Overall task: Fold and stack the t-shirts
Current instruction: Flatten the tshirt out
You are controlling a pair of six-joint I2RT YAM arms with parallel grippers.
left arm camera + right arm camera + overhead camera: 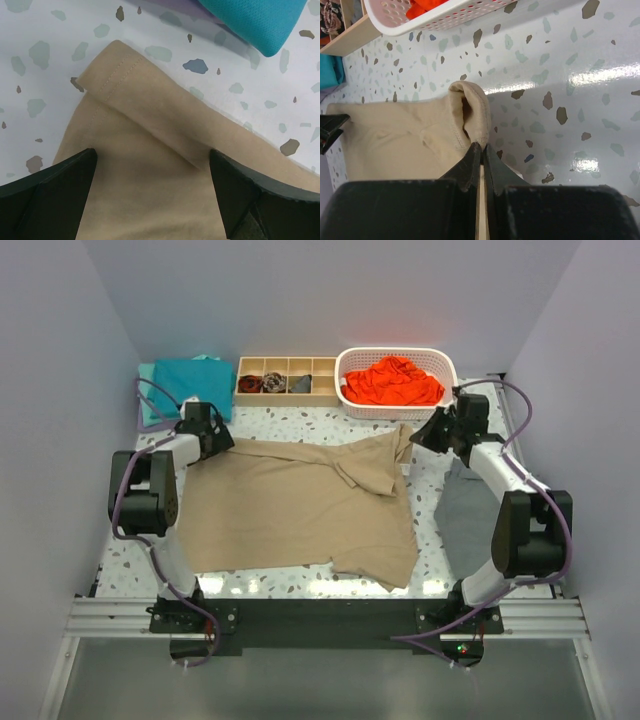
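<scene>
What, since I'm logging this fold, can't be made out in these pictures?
- Top view: grey cloth, partly under the right arm.
- Top view: tray contents, too small.
- Left wrist: teal shirt, cut off by the top edge.
- Right wrist: how much tan shirt the right gripper pinches, hidden by its fingers.

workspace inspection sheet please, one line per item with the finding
surface: white speckled table, glossy
job's things: tan t-shirt spread out, far right corner bunched; teal t-shirts folded far left; orange-red t-shirt in white basket
clutter: wooden tray with rolled socks; grey cloth flat at right
grippers: left gripper open over tan shirt's edge; right gripper shut on its corner
cables: purple cables along both arms
surroundings: plain pale walls
</scene>
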